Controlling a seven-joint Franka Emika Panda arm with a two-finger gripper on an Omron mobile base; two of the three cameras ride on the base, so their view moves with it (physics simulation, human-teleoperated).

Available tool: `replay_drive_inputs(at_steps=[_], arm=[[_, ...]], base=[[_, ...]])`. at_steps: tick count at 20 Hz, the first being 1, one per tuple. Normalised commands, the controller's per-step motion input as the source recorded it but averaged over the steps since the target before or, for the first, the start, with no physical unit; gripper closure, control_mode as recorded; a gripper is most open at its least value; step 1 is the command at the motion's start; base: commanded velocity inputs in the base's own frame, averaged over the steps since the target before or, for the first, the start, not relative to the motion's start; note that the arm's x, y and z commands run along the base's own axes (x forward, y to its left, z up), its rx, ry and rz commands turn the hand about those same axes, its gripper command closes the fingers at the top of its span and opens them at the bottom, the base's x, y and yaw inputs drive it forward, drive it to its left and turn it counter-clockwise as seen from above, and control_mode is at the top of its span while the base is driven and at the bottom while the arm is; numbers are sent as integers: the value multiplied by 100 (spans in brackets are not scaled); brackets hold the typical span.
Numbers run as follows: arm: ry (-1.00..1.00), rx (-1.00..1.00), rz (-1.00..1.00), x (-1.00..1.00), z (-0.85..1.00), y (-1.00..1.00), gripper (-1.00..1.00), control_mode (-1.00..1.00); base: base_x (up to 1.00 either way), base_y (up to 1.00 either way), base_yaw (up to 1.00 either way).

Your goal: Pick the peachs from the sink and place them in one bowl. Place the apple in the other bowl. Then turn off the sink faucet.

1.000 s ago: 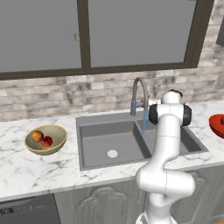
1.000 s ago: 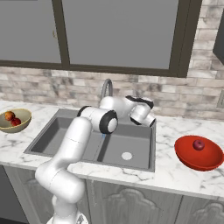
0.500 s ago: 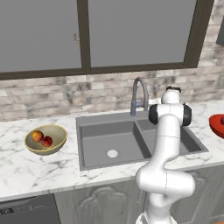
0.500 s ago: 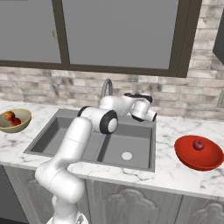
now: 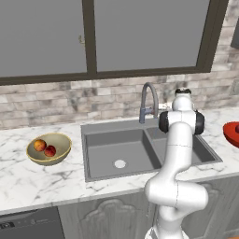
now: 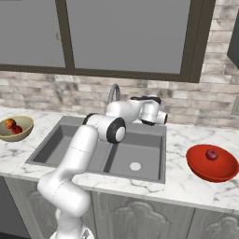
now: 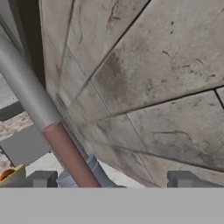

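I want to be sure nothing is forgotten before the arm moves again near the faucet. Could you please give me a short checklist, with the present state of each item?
1. Both peachs in the tan bowl: ok.
2. Apple in the red bowl: ok.
3. Sink holds no fruit: ok.
4. No water under the faucet spout: ok, none visible.
5. Gripper open: ok in the hand view, fingertips apart.
6. Faucet handle position: cannot tell.
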Motion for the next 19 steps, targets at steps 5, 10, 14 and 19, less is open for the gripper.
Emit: replay_drive_inputs(at_steps=[5,10,14,19], arm=[[-12,-31,1,49,16,100,-100,-100],[-9,-34,0,26,-4,100,-100,-100],[-9,-27,0,8,-33,100,-100,-100],[-12,-7,-3,0,15,47,-100,-100]], base=[[0,0,0],[0,0,0],[0,0,0],[0,0,0]])
